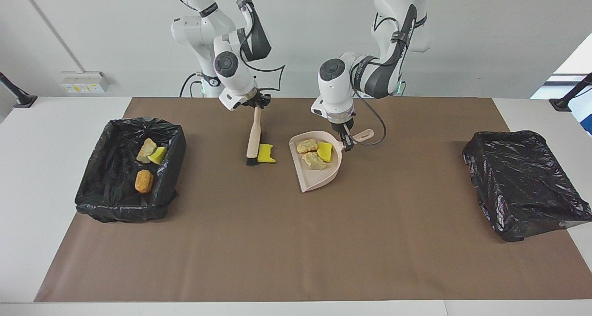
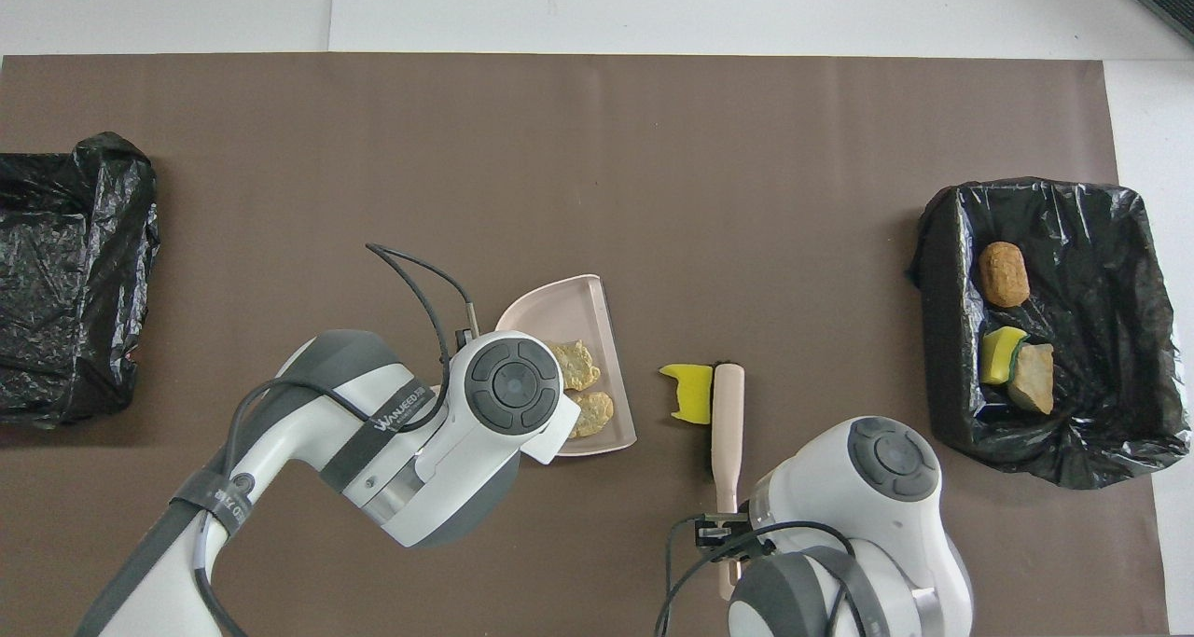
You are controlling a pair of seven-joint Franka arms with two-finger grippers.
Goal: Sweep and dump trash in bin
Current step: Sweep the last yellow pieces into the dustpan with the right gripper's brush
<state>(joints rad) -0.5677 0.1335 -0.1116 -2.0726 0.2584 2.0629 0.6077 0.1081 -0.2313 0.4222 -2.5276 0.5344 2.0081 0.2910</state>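
Beside the dustpan [image 1: 319,168], the right gripper [image 1: 257,104], clamped on the brush [image 1: 253,138], is pushing a yellow sponge scrap [image 1: 265,153] toward its mouth, while the left gripper [image 1: 348,141] is pinning its handle so it stays put.

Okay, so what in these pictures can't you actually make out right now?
- Overhead view: the left arm's wrist covers the left gripper, the dustpan handle and the yellow scrap in the pan.
- Overhead view: the empty bin is cut off by the frame edge.
- Facing view: whether the brush bristles touch the loose yellow scrap is too small to tell.
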